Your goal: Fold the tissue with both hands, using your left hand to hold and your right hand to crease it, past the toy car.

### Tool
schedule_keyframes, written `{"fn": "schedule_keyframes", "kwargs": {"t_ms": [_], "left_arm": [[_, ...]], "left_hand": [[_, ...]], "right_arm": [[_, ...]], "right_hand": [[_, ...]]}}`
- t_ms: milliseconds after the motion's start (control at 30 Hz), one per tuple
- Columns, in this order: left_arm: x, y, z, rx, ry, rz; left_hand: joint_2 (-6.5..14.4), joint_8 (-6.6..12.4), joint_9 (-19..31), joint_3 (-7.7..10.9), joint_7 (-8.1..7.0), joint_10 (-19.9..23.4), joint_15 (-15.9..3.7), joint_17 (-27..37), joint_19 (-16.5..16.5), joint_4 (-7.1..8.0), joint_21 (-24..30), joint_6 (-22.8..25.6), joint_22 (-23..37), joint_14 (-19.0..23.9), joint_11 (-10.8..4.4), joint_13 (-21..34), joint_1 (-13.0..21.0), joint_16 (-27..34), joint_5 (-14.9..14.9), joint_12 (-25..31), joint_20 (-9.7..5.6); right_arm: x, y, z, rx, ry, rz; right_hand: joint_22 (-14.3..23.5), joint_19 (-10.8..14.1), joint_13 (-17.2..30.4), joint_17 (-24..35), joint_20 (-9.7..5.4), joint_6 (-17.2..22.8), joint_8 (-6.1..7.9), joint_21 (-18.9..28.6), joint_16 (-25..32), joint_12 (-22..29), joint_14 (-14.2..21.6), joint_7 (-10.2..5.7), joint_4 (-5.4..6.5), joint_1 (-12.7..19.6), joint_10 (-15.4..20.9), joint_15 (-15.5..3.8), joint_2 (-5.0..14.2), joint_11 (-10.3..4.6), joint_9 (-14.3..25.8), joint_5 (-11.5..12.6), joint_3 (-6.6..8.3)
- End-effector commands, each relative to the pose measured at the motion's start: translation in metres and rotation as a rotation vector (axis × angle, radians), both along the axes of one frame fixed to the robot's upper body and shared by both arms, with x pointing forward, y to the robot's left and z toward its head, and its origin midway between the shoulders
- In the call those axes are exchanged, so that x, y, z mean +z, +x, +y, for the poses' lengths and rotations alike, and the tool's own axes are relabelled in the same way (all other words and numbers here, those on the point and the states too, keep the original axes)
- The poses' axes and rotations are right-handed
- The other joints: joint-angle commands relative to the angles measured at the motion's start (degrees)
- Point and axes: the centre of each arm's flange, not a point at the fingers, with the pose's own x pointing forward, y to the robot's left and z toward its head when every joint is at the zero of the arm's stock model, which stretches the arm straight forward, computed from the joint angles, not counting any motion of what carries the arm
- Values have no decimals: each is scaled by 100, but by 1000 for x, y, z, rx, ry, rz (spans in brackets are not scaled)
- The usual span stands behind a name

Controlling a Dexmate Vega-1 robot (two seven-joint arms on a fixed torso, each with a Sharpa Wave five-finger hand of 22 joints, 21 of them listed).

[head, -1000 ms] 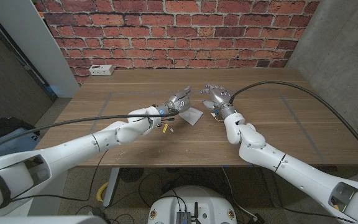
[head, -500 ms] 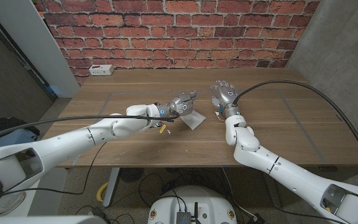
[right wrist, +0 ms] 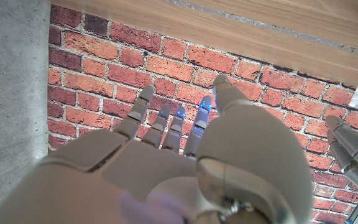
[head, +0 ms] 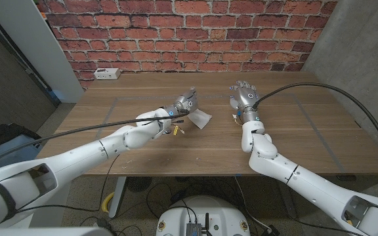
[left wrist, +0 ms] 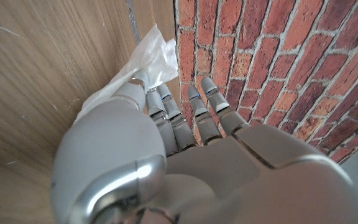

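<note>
Left hand point(head: 184, 105) pinches the tissue point(head: 199, 120), which hangs over mid-worktop point(head: 294, 141) at its 4 o'clock; your right hand point(head: 244, 96) hovers empty, fingers spread. Tissue looks feather-light, limp, tearable: pin one edge, crease gently along the free edge.

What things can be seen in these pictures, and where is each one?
thin white crumpled tissue: one, white, over the table's middle, held in the left hand's fingers
small yellow cable tag: one, yellow, under the left wrist, partly hidden
white power strip: one, white, table's far left corner
wooden table: one, brown, with faint tape lines
red brick wall: one, behind the table
left hand: one, silver, fingers touching the tissue
right hand: one, silver, raised, fingers spread, empty
</note>
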Motion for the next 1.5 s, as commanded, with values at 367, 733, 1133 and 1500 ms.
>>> {"fn": "schedule_keyframes", "kwargs": {"t_ms": [367,733,1133,1500], "left_arm": [[9,28,0,-37,-622,300],[6,31,-7,-57,-767,340],[8,32,-18,-95,-835,370],[9,33,-24,-86,-831,353]], "left_hand": [[-73,586,305,171,514,145,-668,-25,-6,-192,136,404,58,141,116,54,30,-33,97,76,24],[-136,688,425,229,623,227,-633,-37,-10,-317,228,520,85,200,171,67,90,-45,165,106,26],[-188,725,514,243,664,265,-644,-36,6,-346,304,538,100,255,187,59,83,-45,194,110,10],[-201,749,592,276,680,299,-635,-35,9,-361,370,544,113,300,202,57,89,-46,223,116,17]], "right_arm": [[7,0,-2,222,-7,156],[10,4,-1,336,-13,324],[9,12,5,368,-59,425],[4,15,7,329,-108,500]], "right_hand": [[3,40,-22,-47,112,219,56,-94,32,77,123,133,77,-222,244,-238,-174,114,7,-14,-180],[3,-428,-28,-118,330,354,24,-412,-147,-58,-236,184,181,-655,-31,63,-306,275,-10,29,-345],[7,-490,-51,-218,378,54,-62,-660,-108,89,-187,115,210,-1081,147,59,-355,42,-16,51,-512],[8,-127,-55,-287,365,451,108,-689,169,359,471,269,105,-1155,1164,-78,-342,157,-27,56,-531]]}}
